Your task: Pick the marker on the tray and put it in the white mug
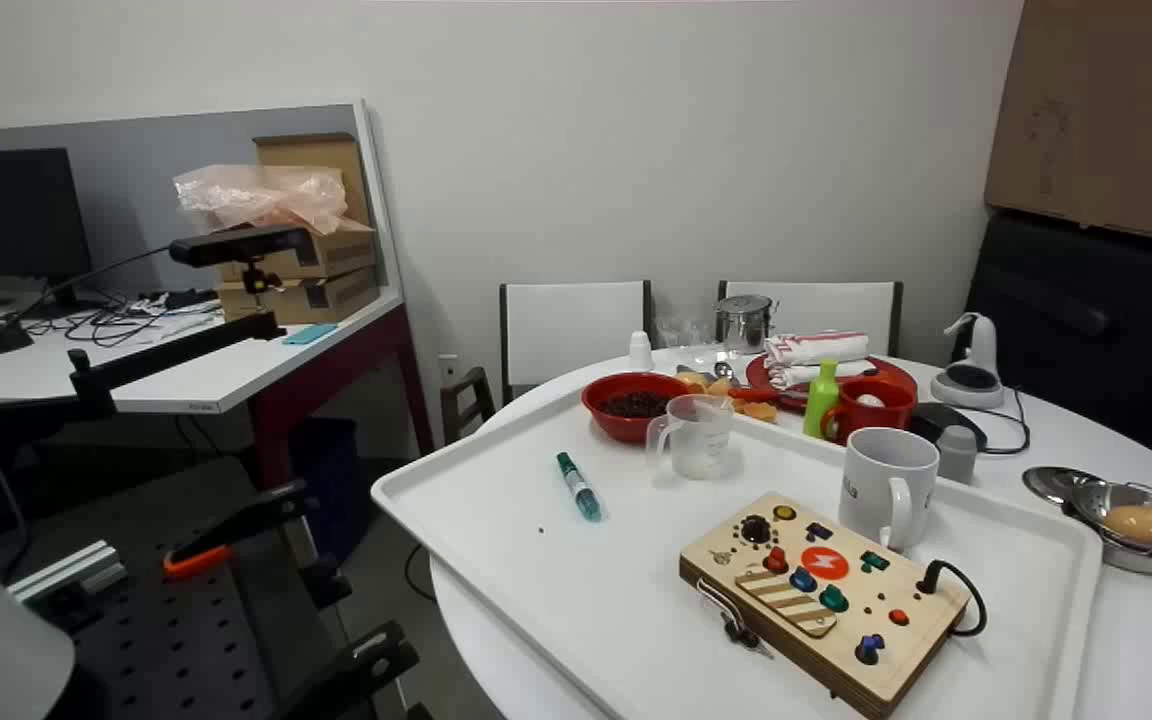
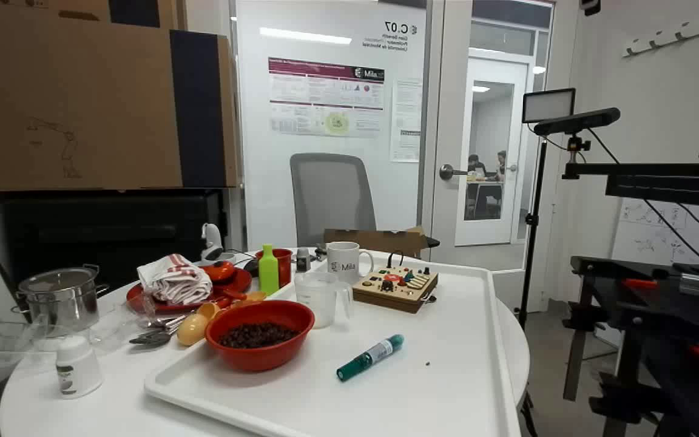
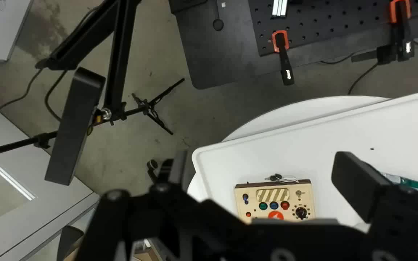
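The teal marker (image 1: 578, 487) lies flat on the large white tray (image 1: 576, 570). The marker also shows in an exterior view (image 2: 371, 358), and in the wrist view (image 3: 414, 183), partly hidden by a finger. The white mug (image 1: 876, 485) stands upright on the tray behind the wooden button board, handle out; it also shows in an exterior view (image 2: 342, 262). I cannot make out the mug in the wrist view. My gripper (image 3: 263, 170) is wide open and empty, high above the tray's corner and the board. The marker lies beyond its right finger. The gripper is outside both exterior views.
The wooden button board (image 1: 826, 600) with a cable lies in front of the mug. A clear measuring cup (image 1: 701, 437) and a red bowl (image 1: 626, 415) of dark beans stand near the marker. A green bottle (image 1: 822, 400) and red cup (image 1: 871, 405) stand behind the tray.
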Motion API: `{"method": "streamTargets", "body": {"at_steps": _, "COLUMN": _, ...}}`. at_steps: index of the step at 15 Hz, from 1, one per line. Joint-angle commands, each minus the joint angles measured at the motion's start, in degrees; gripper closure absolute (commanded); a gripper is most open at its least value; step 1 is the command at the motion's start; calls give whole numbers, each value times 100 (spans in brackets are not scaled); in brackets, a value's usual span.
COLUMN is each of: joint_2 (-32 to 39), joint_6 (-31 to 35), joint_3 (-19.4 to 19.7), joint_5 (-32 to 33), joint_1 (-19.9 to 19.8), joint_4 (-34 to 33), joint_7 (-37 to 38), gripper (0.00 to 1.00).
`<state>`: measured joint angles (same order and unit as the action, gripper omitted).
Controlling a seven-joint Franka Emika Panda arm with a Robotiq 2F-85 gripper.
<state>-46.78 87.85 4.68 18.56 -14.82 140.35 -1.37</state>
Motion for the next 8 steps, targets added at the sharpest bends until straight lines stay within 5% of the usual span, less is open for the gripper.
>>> {"method": "streamTargets", "body": {"at_steps": 1, "joint_2": -6, "joint_6": -52, "joint_3": 136, "joint_5": 87, "joint_1": 209, "joint_4": -24, "joint_7": 111, "gripper": 0}}
{"method": "streamTargets", "body": {"at_steps": 8, "joint_2": 62, "joint_6": 65, "joint_3": -475, "joint_5": -606, "joint_1": 1613, "joint_4": 279, "joint_7": -336, "gripper": 0}}
